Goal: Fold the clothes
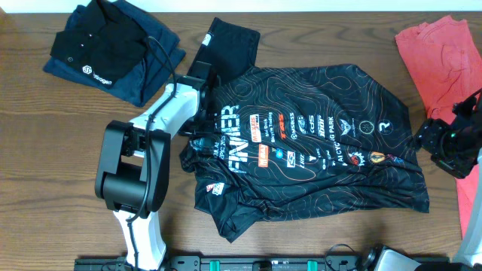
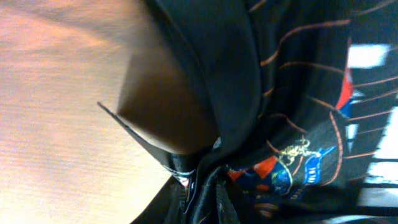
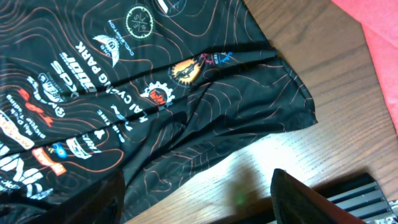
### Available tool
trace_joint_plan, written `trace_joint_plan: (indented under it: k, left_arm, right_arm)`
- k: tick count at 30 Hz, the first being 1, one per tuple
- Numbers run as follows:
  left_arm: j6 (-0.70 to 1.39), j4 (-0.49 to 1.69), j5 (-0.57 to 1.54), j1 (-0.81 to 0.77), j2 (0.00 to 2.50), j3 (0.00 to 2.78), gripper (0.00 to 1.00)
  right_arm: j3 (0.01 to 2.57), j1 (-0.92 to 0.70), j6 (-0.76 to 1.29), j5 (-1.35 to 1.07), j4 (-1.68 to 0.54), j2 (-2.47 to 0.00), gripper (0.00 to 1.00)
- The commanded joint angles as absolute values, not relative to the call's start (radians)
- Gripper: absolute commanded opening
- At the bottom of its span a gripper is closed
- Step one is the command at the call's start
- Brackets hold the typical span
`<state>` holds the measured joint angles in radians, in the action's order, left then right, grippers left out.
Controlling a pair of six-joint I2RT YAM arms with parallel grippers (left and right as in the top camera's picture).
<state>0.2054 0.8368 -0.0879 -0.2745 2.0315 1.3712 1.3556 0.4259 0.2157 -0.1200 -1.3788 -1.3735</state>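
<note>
A dark brown wooden table (image 1: 60,150) seen from above, its grain running side to side. A black jersey (image 1: 316,150) lies spread flat across the middle of the surface, reaching toward the right edge. It is thin fabric covered in fine orange and white contour lines, with rows of small sponsor logos and large white lettering at its left end. The cloth is rumpled, with a few long creases.

In the far left corner sits a folded black polo (image 1: 113,49) with a single white logo. In the far right corner lies a plain coral-red garment (image 1: 437,53). Both are apart from the jersey.

The white left arm reaches in from the near edge. The left gripper (image 1: 202,141) sits at the jersey's left end. Its wrist camera shows the dark hem pulled up off the wood and bunched into a tight pinch at the jaws, which are closed on it.

The right gripper (image 3: 196,180) hangs near the right edge, just beside the middle of the jersey's right end. Its two dark fingers (image 3: 305,199) stand wide apart over bare wood, holding nothing.
</note>
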Motion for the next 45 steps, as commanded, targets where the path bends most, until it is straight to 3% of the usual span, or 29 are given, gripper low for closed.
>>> trace_joint_plan:
  k: [1, 4, 13, 18, 21, 23, 45]
  left_arm:
    - [0.207, 0.867, -0.226, -0.264, 2.039, 1.410, 0.21]
    - [0.207, 0.879, -0.241, -0.252, 2.032, 1.410, 0.25]
    - [0.322, 1.030, -0.263, -0.199, 1.890, 1.464, 0.26]
    - [0.345, 1.116, -0.084, -0.184, 1.760, 1.463, 0.29]
    - [0.330, 1.145, 0.070, -0.191, 1.729, 1.456, 0.50]
    - [0.311, 1.159, 0.120, -0.194, 1.735, 1.443, 0.54]
    - [0.317, 0.914, 0.217, -0.196, 1.795, 1.088, 0.47]
  right_arm:
    - [1.306, 0.418, 0.213, -0.125, -1.362, -1.369, 0.73]
    - [1.254, 0.418, 0.216, -0.126, -1.328, -1.369, 0.73]
    - [1.128, 0.418, 0.224, -0.209, -1.230, -1.369, 0.73]
    - [1.128, 0.418, 0.224, -0.221, -1.228, -1.369, 0.73]
    - [1.128, 0.418, 0.224, -0.262, -1.226, -1.369, 0.73]
    - [1.128, 0.418, 0.223, -0.285, -1.227, -1.369, 0.73]
    - [1.128, 0.338, 0.216, -0.289, -1.223, -1.369, 0.73]
